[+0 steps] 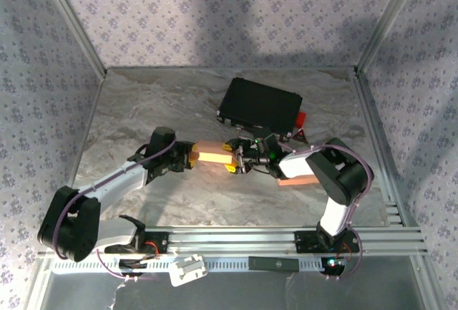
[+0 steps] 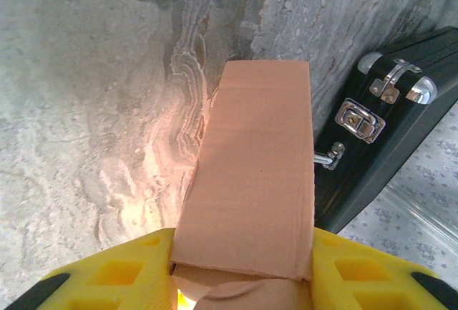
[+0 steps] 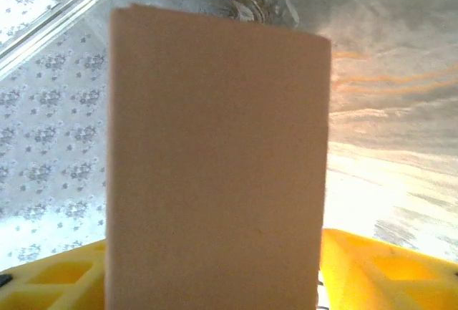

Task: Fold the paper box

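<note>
We see a robotics lab booth: floral-patterned walls [image 1: 215, 9] on aluminium framing [image 1: 71, 16] enclose a marble-look table [image 1: 157, 102] with a slotted mounting rail [image 1: 236, 238].

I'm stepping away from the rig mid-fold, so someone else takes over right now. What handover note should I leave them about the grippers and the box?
Left gripper: closed on the left end of the paper box.
Right gripper: fingers either side of the box's other end; gripping or not, unclear.
Box: mid-table between the arms, nearer the arms than the black case; a flat cardboard piece lies under the right arm.
Done: body folded into a rectangular sleeve.
Left to do: the end at the left gripper looks unclosed; close the flaps.
</note>
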